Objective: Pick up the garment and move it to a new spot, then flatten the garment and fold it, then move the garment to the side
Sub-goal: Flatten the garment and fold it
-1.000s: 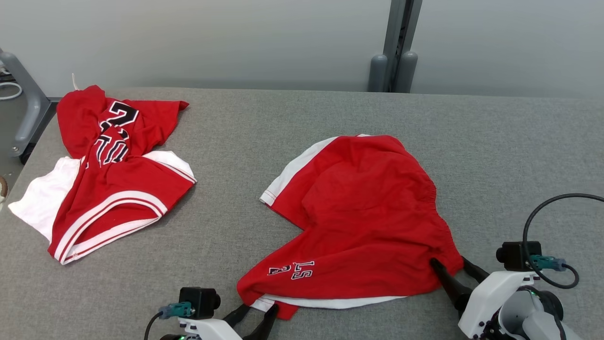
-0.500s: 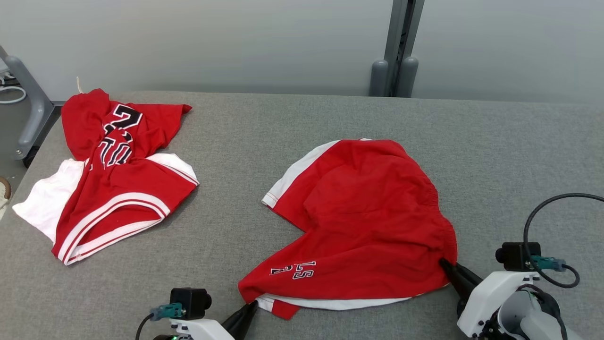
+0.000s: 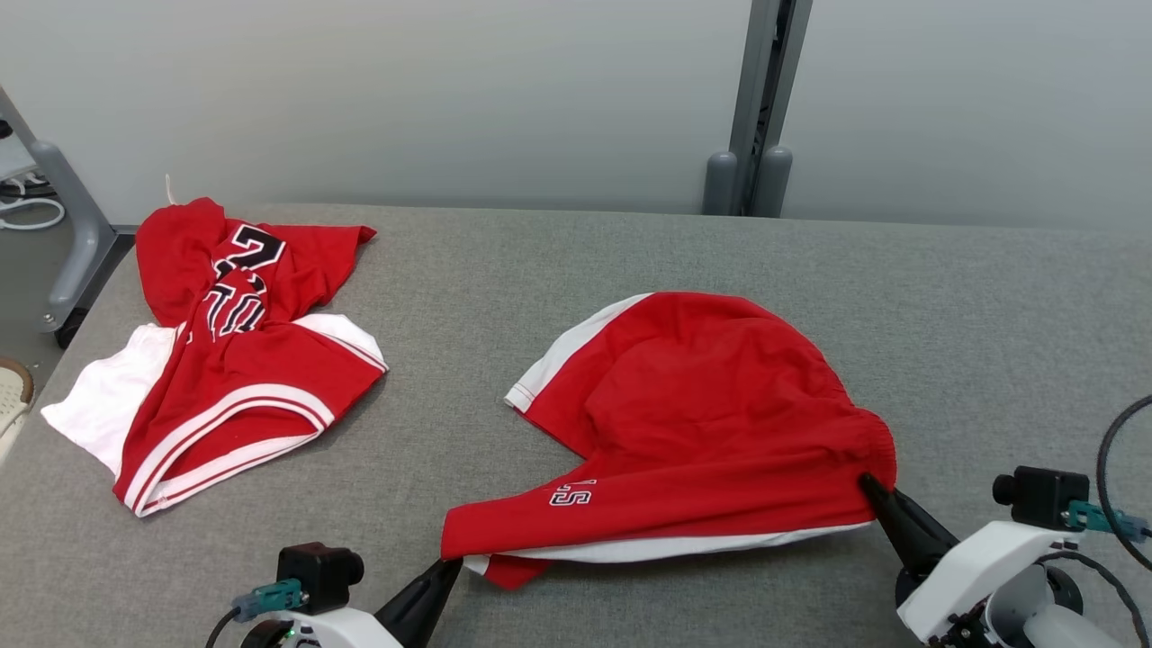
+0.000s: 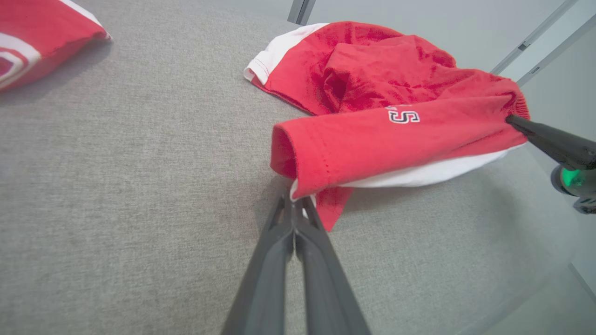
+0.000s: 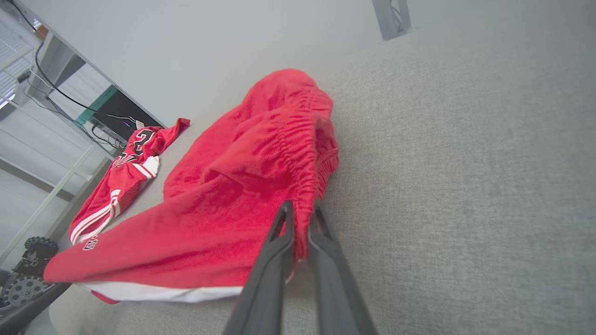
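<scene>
The garment (image 3: 702,423) is a pair of red shorts with white side panels and black lettering, lying mid-table. Its near edge is raised off the cloth between my two grippers. My left gripper (image 3: 454,565) is shut on the hem corner at the lower left; in the left wrist view the jaws (image 4: 294,204) pinch the white-lined edge of the garment (image 4: 372,139). My right gripper (image 3: 868,483) is shut on the gathered waistband at the right. In the right wrist view that gripper (image 5: 300,209) clamps the elastic band of the garment (image 5: 242,186).
A second heap of red and white clothes (image 3: 225,360) lies at the table's far left. The grey fabric table (image 3: 540,270) ends at a pale wall with a grey post (image 3: 756,108). A grey frame leg (image 3: 72,234) stands beyond the left edge.
Both grippers have shut on the garment, left on the hem corner, right on the waistband. The near edge now hangs stretched and raised between them. The head camera has shifted.
</scene>
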